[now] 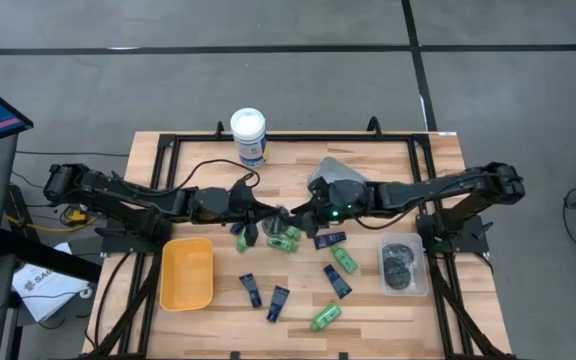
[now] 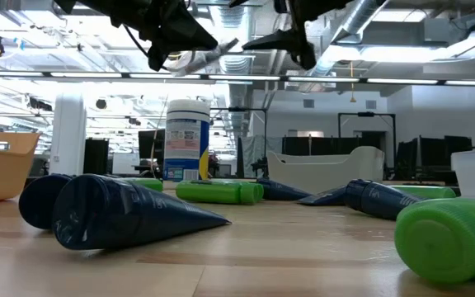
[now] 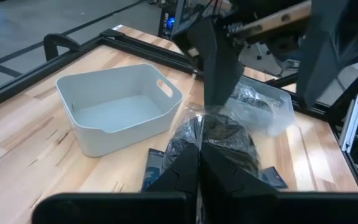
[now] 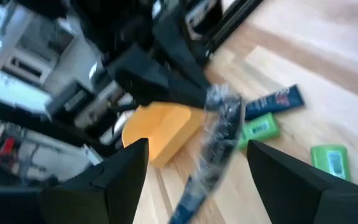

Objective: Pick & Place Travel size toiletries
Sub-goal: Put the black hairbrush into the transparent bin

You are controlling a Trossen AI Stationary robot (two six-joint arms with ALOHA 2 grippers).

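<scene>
My left gripper is shut on a clear plastic bag with dark grey tins inside, above the middle of the table. My right gripper faces it from the right, open, with its fingers on either side of the bag. In the low view both grippers are well above the table. Green bottles and navy tubes lie flat on the wood below and nearer. More tins sit in a clear tub. My left gripper pinches the bag's upper edge between its two shut fingers, coming level from the table's left. The bag is lifted clear and hangs below the fingers, crumpled. My right gripper has one finger close against the bag; whether it touches, I cannot tell.
A white bin stands just beyond the grippers. A yellow bin is near left, and a tall white canister stands at the far edge. A black frame runs round the table top.
</scene>
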